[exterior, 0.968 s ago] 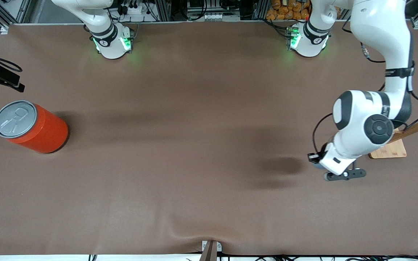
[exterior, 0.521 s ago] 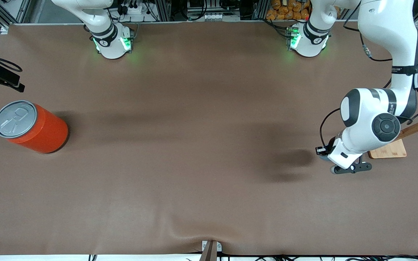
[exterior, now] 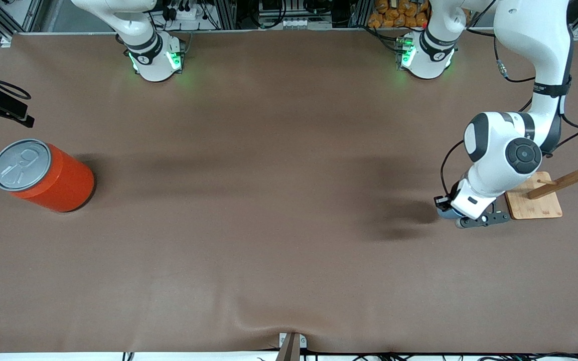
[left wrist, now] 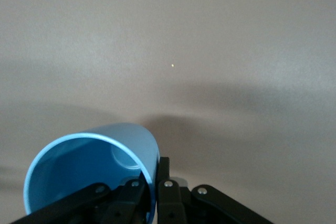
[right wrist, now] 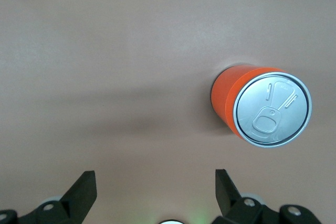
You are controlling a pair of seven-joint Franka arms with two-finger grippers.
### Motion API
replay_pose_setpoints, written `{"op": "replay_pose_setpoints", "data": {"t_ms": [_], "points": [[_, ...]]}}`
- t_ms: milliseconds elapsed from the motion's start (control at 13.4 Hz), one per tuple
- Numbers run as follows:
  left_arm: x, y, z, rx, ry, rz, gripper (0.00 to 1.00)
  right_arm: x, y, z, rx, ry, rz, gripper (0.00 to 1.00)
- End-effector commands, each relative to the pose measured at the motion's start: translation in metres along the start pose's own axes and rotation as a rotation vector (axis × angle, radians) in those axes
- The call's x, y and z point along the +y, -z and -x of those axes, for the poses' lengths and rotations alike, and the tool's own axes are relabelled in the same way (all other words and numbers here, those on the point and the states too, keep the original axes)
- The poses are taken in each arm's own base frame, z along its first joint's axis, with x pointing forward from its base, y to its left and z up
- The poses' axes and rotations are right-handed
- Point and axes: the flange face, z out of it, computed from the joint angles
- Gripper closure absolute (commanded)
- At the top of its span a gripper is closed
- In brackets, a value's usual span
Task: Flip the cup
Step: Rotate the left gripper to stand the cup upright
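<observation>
The small light blue cup (left wrist: 94, 163) is tilted on its side in the left wrist view, its darker blue inside facing the camera. My left gripper (left wrist: 155, 184) is shut on the cup's rim, with one finger inside and one outside. In the front view the left gripper (exterior: 462, 216) is low over the table beside the wooden stand, and only a sliver of the cup (exterior: 444, 213) shows under the wrist. My right gripper (right wrist: 155, 190) is open and empty, high over the table near the orange can. It is at the left edge of the front view.
A large orange can (exterior: 43, 175) with a grey pull-tab lid stands at the right arm's end of the table; it also shows in the right wrist view (right wrist: 262, 109). A wooden peg stand (exterior: 537, 203) sits at the left arm's end, next to the left gripper.
My left arm has carried the cup away from the front camera, up beside the wooden stand's base. The right arm and the can have not moved.
</observation>
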Motion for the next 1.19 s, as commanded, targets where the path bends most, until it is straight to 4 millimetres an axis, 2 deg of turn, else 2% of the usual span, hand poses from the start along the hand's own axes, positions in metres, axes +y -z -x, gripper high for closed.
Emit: {"op": "replay_pose_setpoints", "data": {"t_ms": [0,447,1043,1117], "points": [[-0.002,0.002,0.016,0.007,-0.008,0.001,1.00,-0.002,0.004,0.001,0.007,-0.015,-0.010,0.00],[-0.002,-0.012,0.021,0.029,-0.012,0.000,1.00,-0.003,0.004,0.001,0.007,-0.014,-0.010,0.00],[0.001,-0.038,0.017,0.055,-0.017,-0.011,1.00,-0.004,0.004,0.001,0.007,-0.012,-0.009,0.00],[0.000,-0.038,0.016,0.055,-0.016,-0.011,0.45,-0.004,0.004,0.001,0.007,-0.012,-0.009,0.00]]}}
